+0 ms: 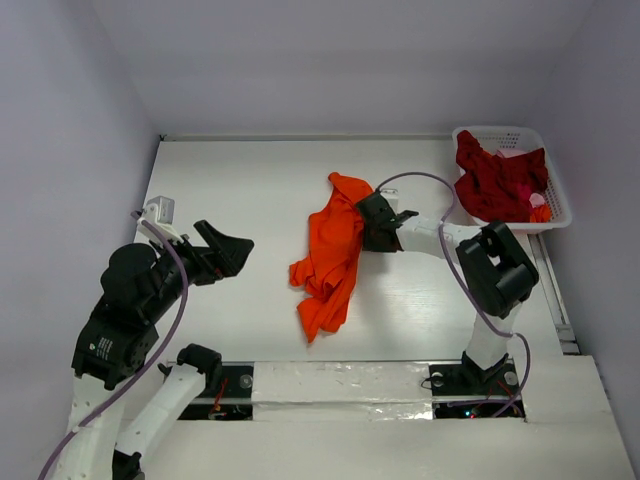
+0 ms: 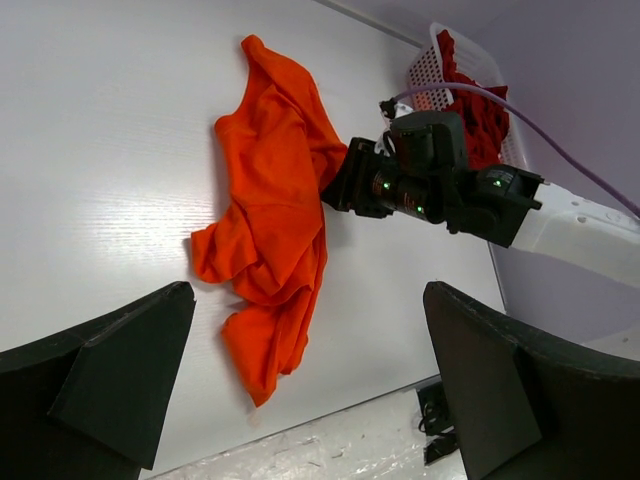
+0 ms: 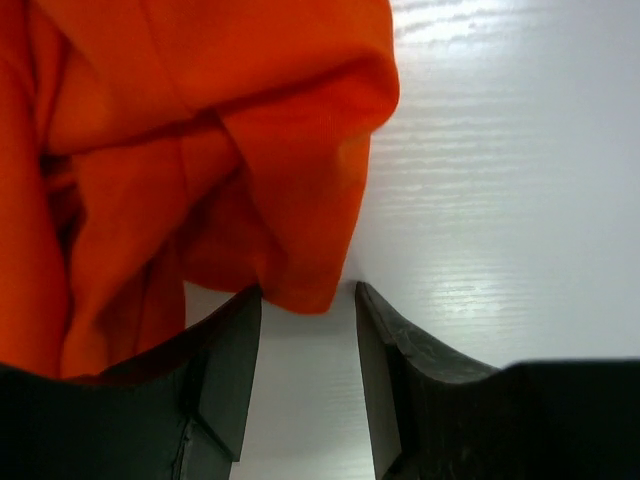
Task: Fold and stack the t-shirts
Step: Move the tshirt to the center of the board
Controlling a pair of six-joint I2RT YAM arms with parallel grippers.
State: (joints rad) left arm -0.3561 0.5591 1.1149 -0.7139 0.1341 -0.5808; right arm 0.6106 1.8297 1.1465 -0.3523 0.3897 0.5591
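A bright orange t-shirt [image 1: 335, 255] [image 2: 275, 200] [image 3: 200, 130] lies crumpled in a long heap at the middle of the white table [image 1: 250, 180]. My right gripper [image 1: 364, 222] [image 2: 332, 187] [image 3: 308, 290] is low at the shirt's right edge, open. A rounded fold of orange cloth sits just at its fingertips, with bare table showing between the jaws. My left gripper [image 1: 240, 248] [image 2: 308, 288] hovers wide open to the left of the shirt, holding nothing. Dark red t-shirts [image 1: 495, 180] [image 2: 480, 110] are piled in the basket.
The white lattice basket [image 1: 500, 130] [image 2: 425, 70] stands at the table's back right corner. A foil-taped strip [image 1: 340, 385] runs along the near edge between the arm bases. A purple cable [image 1: 425, 180] arcs over the right arm.
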